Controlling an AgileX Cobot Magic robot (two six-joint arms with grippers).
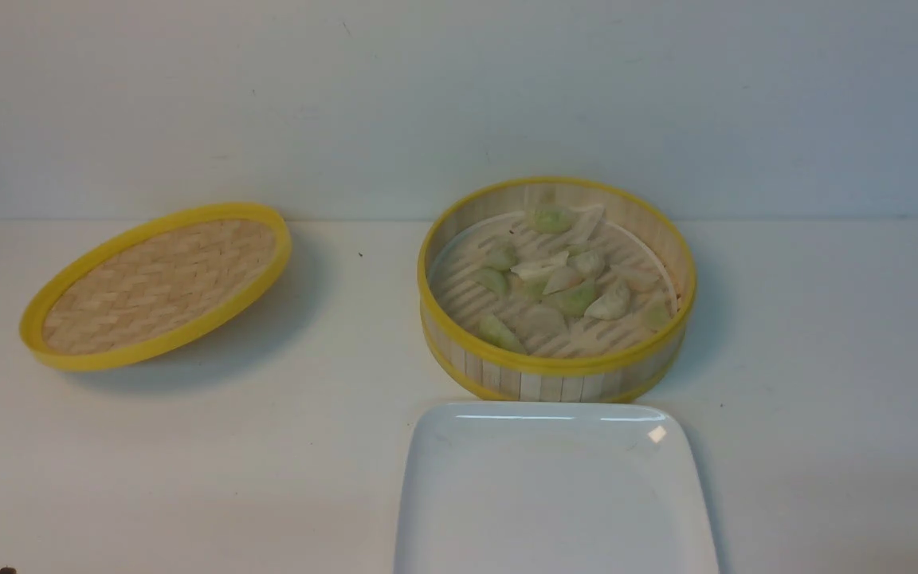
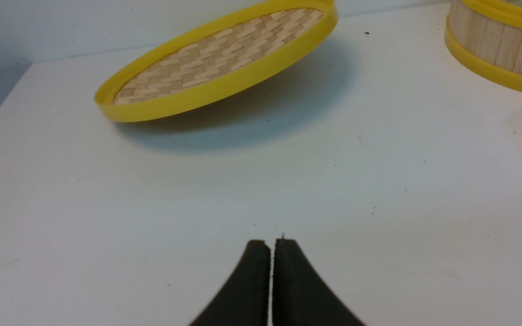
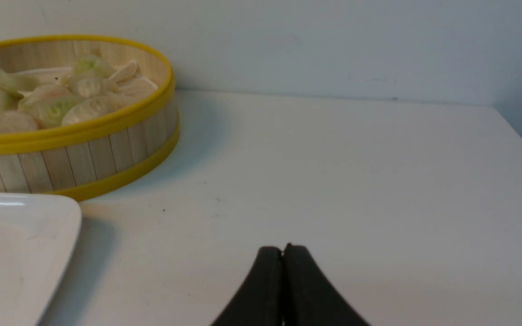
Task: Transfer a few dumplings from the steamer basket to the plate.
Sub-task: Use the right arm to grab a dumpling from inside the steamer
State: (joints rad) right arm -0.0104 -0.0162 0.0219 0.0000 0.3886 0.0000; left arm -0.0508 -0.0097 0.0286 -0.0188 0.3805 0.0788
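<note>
1. Left gripper [image 2: 272, 242]: black fingers [image 2: 247, 290] are seen pressed together, with only a hairline seam between them. Nothing is held. It is positioned low over bare table [image 2: 379, 190], on the near left side.

2. Right gripper [image 3: 283, 248]: black fingers [image 3: 315, 294] are likewise pressed shut against each other, and nothing is gripped. It is positioned low over bare table on the near right side, well apart from the plate.

3. Plate [image 1: 547, 494]: white, glossy, square with rounded corners. It is placed at the near centre of the table, and its near edge is cut off by the front view. Its far edge is set just beside the basket; whether they touch cannot be told.

4. Steamer basket [image 1: 555, 384]: round, with slatted bamboo walls and yellow rims. It is placed upright directly behind the plate, uncovered.

5. Dumplings [image 1: 574, 296]: pale green and whitish crescents. All that are seen are scattered on the basket's slatted floor, several overlapping and one lying against the far wall.

6. Lid [image 1: 156, 287]: woven, yellow-rimmed. It is set down to the left of the basket, well apart from it, tilted with its far right edge raised.

7. Wall [image 1: 459, 96]: plain and pale, seen behind the table.
</note>
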